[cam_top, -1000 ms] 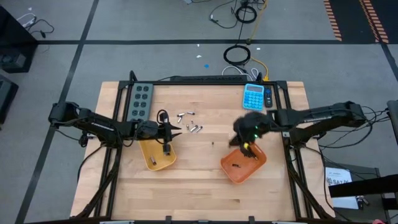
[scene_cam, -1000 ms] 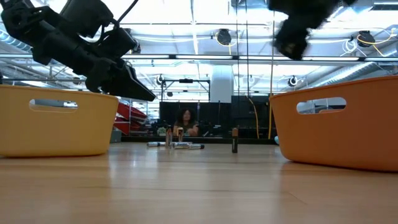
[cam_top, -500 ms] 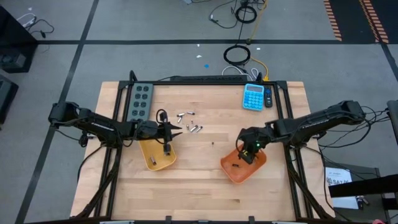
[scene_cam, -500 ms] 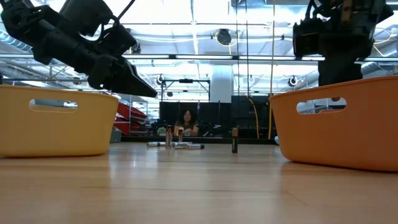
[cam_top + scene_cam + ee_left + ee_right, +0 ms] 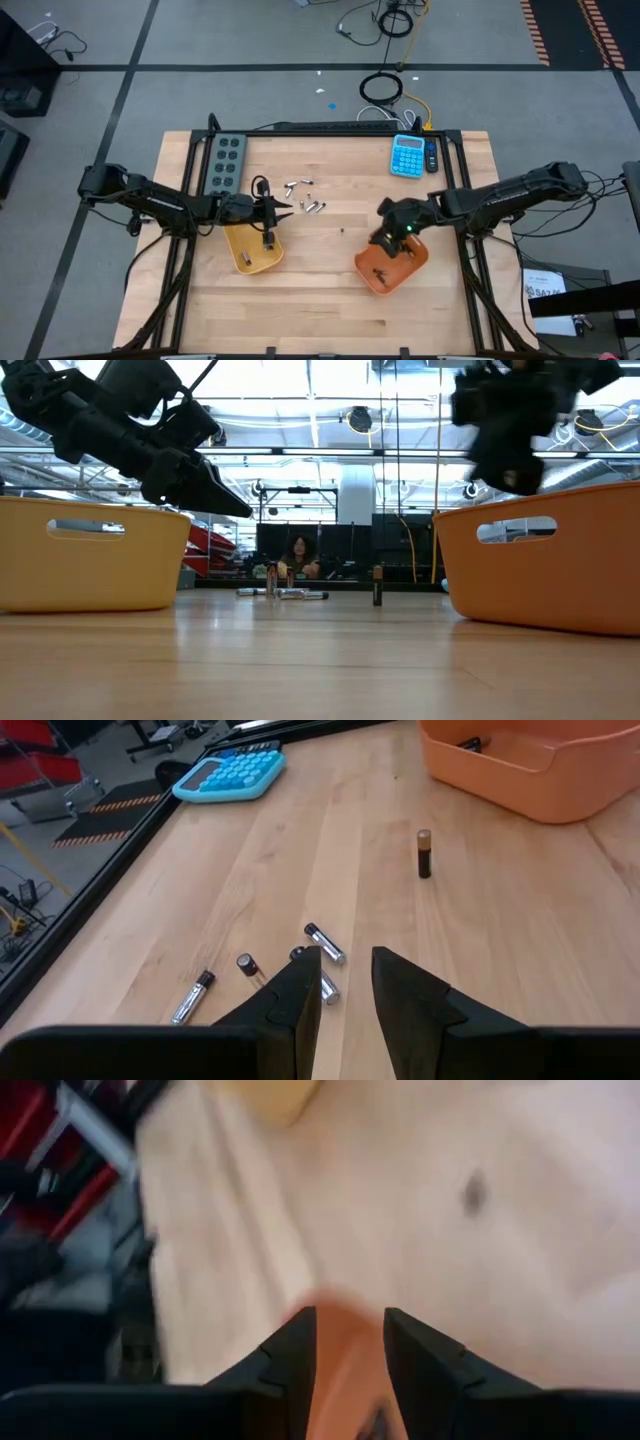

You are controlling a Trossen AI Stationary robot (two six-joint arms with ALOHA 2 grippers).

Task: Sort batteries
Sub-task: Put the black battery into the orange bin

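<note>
Several silvery batteries [image 5: 303,196] lie loose on the wood at the table's middle, just ahead of my left gripper [image 5: 347,990]. It hovers open over the far end of the yellow tray [image 5: 237,250], holding nothing. One dark battery [image 5: 424,853] stands upright between the trays. My right gripper [image 5: 383,236] is open and empty above the far left corner of the orange tray [image 5: 372,280], whose rim [image 5: 345,1330] shows between its fingers. Small dark pieces lie in both trays.
A blue calculator [image 5: 408,155] sits at the far edge, and a grey button box [image 5: 226,163] at the far left corner. Bare wood runs between the two trays and along the near edge. A person [image 5: 299,555] sits in the room beyond the table.
My right gripper swung from beyond the orange tray's far edge toward the near side and down over the tray. It then drew back toward the tray's far left corner. The left arm and the loose batteries kept still.
</note>
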